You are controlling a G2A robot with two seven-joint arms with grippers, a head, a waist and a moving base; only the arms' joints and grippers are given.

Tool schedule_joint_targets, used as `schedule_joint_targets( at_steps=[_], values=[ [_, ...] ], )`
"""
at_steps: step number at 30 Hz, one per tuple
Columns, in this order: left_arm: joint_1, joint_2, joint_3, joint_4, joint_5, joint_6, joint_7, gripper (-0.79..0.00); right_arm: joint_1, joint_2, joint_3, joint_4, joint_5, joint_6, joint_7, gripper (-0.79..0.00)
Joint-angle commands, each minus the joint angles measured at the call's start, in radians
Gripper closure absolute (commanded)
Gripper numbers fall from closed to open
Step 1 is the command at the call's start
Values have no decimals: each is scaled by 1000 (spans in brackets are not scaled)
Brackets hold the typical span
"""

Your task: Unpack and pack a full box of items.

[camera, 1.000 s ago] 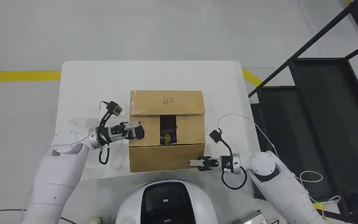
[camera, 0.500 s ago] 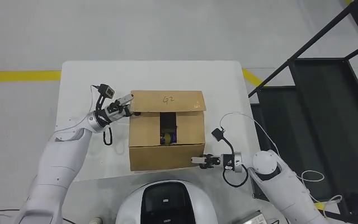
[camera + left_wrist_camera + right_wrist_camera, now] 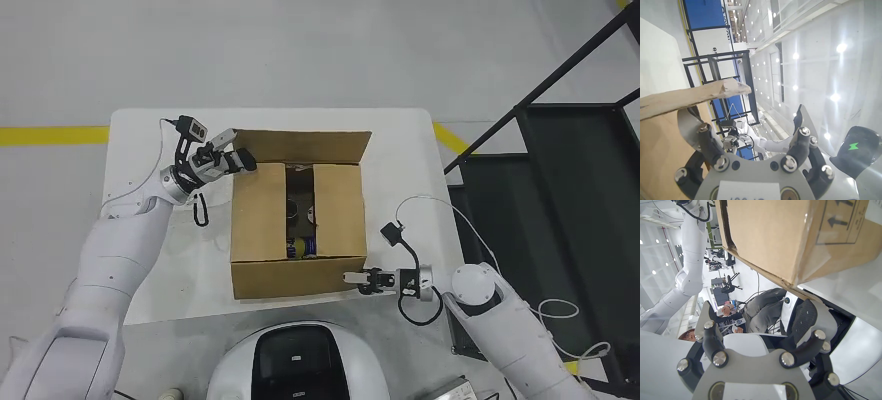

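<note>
Left gripper [image 3: 742, 115] spread wide: one finger tucked just under the cardboard flap [image 3: 696, 96] with its frayed corner, the other out in open air. Beyond them, the right gripper [image 3: 730, 141] sits farther off, below a black metal frame [image 3: 715, 58].

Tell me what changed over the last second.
The left gripper swung from the left side of the box to its far left corner. The far flap, which lay flat before, now stands raised, so the opening is wider. The right gripper stayed at the near right corner, and the box kept its place.
</note>
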Motion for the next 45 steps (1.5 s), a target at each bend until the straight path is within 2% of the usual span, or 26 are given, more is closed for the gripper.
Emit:
schedule_joint_targets(
  at_steps=[1, 23, 27, 31, 40, 45],
  values=[
    [-13, -6, 8, 29, -3, -7, -10, -785, 0, 0, 0, 0, 0, 0, 0, -785],
    [-11, -6, 8, 24, -4, -4, -1, -785, 0, 0, 0, 0, 0, 0, 0, -785],
    [17, -17, 13, -48, -14, 35, 116, -785, 0, 0, 0, 0, 0, 0, 0, -785],
    [15, -35, 25, -44, -29, 48, 232, -785, 0, 0, 0, 0, 0, 0, 0, -785],
    [-66, -87, 110, 118, 124, 27, 485, -785, 0, 0, 0, 0, 0, 0, 0, -785],
    [-108, -109, 139, 212, 188, 39, 559, -785, 0, 0, 0, 0, 0, 0, 0, -785]
  ],
)
